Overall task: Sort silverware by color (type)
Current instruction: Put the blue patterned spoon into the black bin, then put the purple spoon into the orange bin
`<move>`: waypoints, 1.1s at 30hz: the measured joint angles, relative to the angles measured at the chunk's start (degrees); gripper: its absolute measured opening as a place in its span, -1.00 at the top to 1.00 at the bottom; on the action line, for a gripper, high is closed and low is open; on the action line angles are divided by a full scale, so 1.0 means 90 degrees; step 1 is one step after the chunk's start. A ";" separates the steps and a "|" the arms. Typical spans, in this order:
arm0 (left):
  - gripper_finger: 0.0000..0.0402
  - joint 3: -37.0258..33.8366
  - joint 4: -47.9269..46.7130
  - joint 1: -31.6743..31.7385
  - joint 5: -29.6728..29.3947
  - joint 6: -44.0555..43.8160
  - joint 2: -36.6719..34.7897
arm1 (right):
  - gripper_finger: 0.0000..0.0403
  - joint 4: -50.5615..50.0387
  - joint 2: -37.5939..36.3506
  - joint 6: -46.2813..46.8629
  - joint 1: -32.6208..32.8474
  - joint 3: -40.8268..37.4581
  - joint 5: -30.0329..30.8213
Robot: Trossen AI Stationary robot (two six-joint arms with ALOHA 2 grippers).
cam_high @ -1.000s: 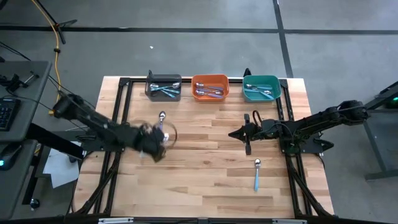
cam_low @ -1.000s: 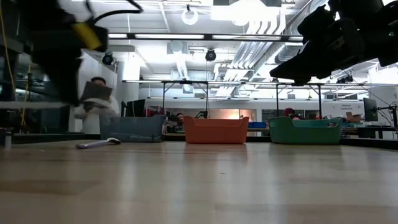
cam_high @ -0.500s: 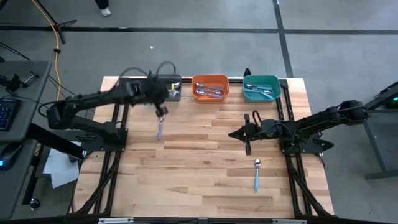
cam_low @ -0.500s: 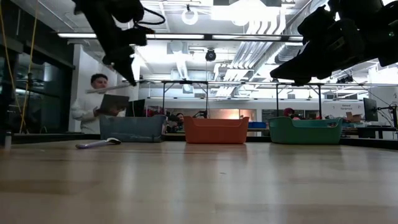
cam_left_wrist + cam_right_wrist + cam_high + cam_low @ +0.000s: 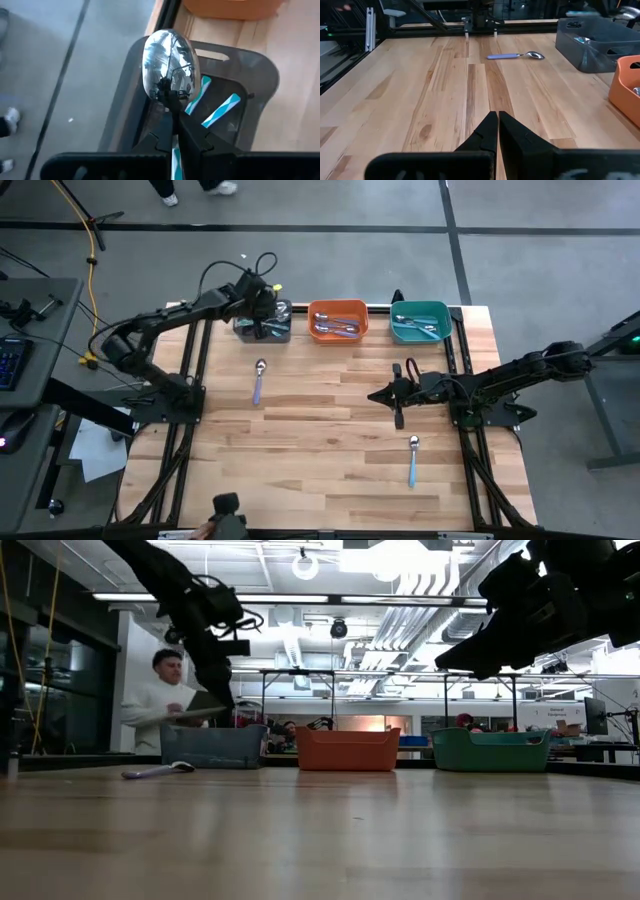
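Note:
My left gripper [image 5: 262,314] hangs over the grey bin [image 5: 284,332] at the table's far left, shut on a spoon with a shiny bowl [image 5: 170,64] and a light blue handle. Several spoons with blue-and-white handles [image 5: 220,111] lie inside that bin. A lavender-handled spoon [image 5: 258,381] lies flat on the table near the bin, and a blue-handled spoon [image 5: 412,461] lies flat at the near right. My right gripper [image 5: 375,394] is shut and holds nothing. It hovers right of the centre and points toward the table's left. My left gripper pinches the spoon's handle [image 5: 174,148] between its two fingers, just behind the bowl. The spoon lies along the fingers, with its bowl sticking out past the fingertips. The fingers slant downward toward the table's right. The spoon is lifted clear, above the grey bin's opening.
An orange bin [image 5: 337,307] and a teal bin [image 5: 419,307], each holding spoons, stand in a row with the grey one along the far edge. Black frame rails [image 5: 193,380] run along both table sides. A person [image 5: 165,690] stands beyond the far edge.
My left gripper has swung from low over the table's left middle toward the far edge and a little upward, rolling as it went. It has stayed shut on the spoon and now hangs over the grey bin. The lavender spoon has stayed on the table.

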 joint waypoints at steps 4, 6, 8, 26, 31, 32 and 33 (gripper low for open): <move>0.98 0.0054 0.0183 0.0207 0.0274 0.0200 0.0410 | 1.00 0.0000 0.0000 -0.0036 0.0000 0.0000 0.0005; 0.98 0.0056 0.0243 0.0314 0.0287 0.0263 0.0556 | 1.00 0.0000 0.0000 -0.0040 0.0000 0.0000 0.0007; 0.98 0.0060 0.0236 0.0415 0.0395 0.0279 0.0725 | 1.00 0.0000 0.0000 -0.0051 0.0000 0.0000 0.0006; 0.80 0.0060 0.0608 0.0521 0.0079 0.0174 0.1214 | 1.00 0.0000 0.0000 -0.0219 0.0000 0.0000 0.0010; 0.70 0.0060 0.0342 0.0495 -0.0133 0.0078 0.0904 | 1.00 0.0000 0.0000 -0.0219 0.0000 0.0000 0.0007; 0.69 0.0060 0.0257 0.0484 -0.0137 0.0037 0.0803 | 1.00 0.0000 0.0000 -0.0219 0.0000 0.0000 0.0008; 0.69 0.0060 0.0189 0.0457 -0.0137 0.0005 0.0697 | 1.00 0.0000 0.0000 -0.0219 0.0000 0.0000 0.0007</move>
